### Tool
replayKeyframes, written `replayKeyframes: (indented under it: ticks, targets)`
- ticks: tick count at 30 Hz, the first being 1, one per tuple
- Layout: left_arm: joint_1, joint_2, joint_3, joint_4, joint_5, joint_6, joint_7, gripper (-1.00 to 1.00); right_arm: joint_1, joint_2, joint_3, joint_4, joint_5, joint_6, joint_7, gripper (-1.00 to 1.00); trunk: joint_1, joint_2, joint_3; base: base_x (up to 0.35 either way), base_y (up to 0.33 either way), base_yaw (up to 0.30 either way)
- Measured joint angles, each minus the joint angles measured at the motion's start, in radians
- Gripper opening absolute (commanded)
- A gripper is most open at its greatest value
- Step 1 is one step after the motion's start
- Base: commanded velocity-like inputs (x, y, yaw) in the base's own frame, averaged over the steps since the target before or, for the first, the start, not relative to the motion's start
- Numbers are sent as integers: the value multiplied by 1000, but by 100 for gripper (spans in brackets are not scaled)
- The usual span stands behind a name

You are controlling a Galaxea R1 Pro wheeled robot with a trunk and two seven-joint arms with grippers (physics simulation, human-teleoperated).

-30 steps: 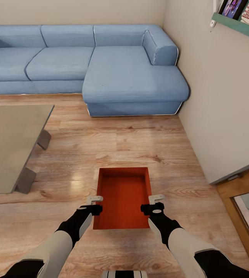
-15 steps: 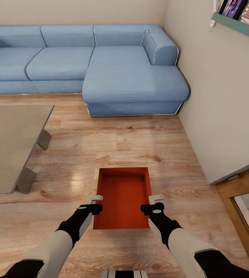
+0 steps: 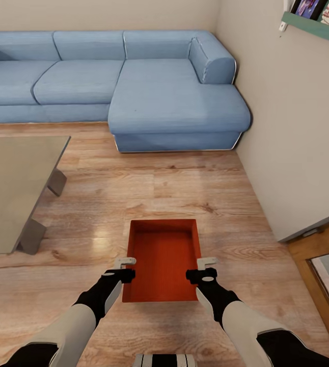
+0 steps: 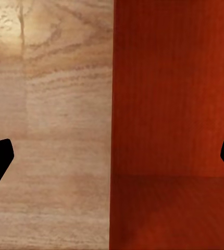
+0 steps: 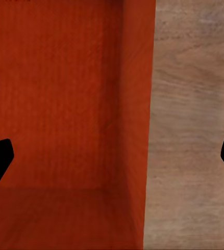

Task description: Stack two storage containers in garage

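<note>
One red-orange storage container (image 3: pixel 163 261) lies open side up on the living room's light wood-plank floor, just ahead of me. My left gripper (image 3: pixel 127 265) is open at its left long wall and my right gripper (image 3: pixel 205 264) is open at its right long wall. In the left wrist view, the left gripper (image 4: pixel 112 159) has its dark fingertips far apart, straddling the container (image 4: pixel 174 104) wall, with wood planks on one side. The right gripper (image 5: pixel 114 159) stands the same way over the other wall of the container (image 5: pixel 54 104). Neither gripper presses on the walls.
A blue corner sofa (image 3: pixel 134 86) fills the far side of the room. A low grey table (image 3: pixel 11 193) stands at the left. A pale wall (image 3: pixel 297 127) with a shelf (image 3: pixel 317 25) runs along the right, ending at a wooden door frame (image 3: pixel 317 250).
The whole head view has shifted slightly, so the camera moved a little. The container and both grippers keep their places relative to each other.
</note>
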Motion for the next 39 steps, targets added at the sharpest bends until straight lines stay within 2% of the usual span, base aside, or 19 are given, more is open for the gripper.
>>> replayKeyframes:
  ticks: [12, 17, 39]
  targets:
    - [0, 0, 0, -2, 0, -2, 0, 100, 0, -7, -2, 0, -21, -5, 0, 100, 0, 0, 0, 0, 0, 0]
    - [0, 0, -1, -1, 0, -2, 0, 100, 0, -32, -2, 0, -30, -7, 0, 100, 0, 0, 0, 0, 0, 0]
    - [0, 0, -2, 0, 2, -2, -3, 100, 0, -38, -2, 0, -31, -8, 0, 100, 84, -154, -69, 0, 0, 0]
